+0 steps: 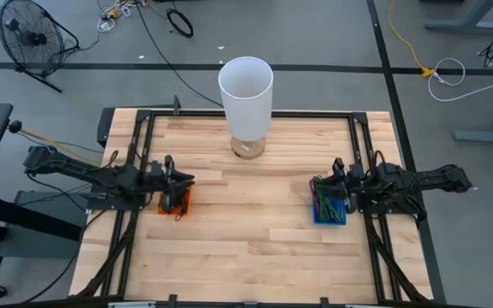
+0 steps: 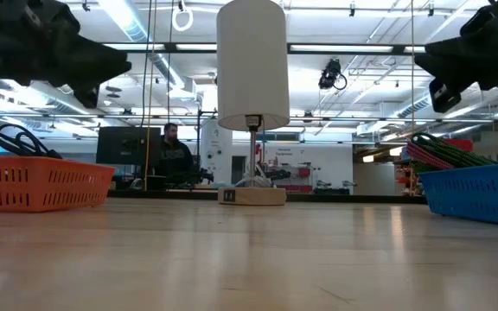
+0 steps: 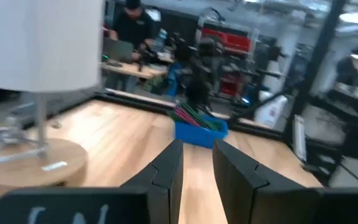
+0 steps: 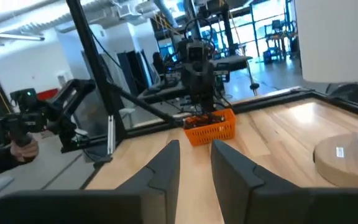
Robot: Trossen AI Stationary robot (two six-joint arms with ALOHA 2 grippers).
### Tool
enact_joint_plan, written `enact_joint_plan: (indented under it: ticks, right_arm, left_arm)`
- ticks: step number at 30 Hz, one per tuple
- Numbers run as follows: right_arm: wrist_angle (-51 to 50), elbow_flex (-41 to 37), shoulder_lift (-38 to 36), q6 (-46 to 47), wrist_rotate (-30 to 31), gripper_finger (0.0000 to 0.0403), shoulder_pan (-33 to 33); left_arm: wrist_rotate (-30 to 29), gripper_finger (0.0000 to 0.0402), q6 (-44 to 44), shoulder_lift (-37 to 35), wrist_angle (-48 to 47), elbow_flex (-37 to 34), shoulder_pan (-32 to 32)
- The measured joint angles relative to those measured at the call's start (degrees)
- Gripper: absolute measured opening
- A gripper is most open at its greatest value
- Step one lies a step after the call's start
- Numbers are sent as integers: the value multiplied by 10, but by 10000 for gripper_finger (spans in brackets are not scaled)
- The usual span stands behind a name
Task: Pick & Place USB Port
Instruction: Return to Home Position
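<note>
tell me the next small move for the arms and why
Probably keep both arms about where they are, at rest over the bins. The left hand hangs empty above the orange bin, and the right hand hangs empty above the blue bin, which holds cables. Both hands' fingers are slightly apart, and no loose cable shows on the table, so nothing seems left to pick.

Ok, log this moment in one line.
left gripper: open, above orange bin | right gripper: open, above blue bin | cables: in blue bin
</note>
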Motion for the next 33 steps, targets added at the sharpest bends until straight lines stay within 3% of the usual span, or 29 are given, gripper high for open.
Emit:
enact_joint_plan:
  ticks: [5,11,14,33]
  right_arm:
    - [-20,0,0,-3,1,94,0]
    - [-67,0,1,32,1,94,0]
    - [-69,0,2,43,1,94,0]
    - [-68,0,2,-119,2,94,0]
  left_arm:
    - [43,89,-4,0,-41,0,-11]
    - [-38,89,-2,0,-56,0,-12]
    - [-41,89,-1,0,-56,0,-12]
    - [-40,89,-1,-1,-56,0,-12]
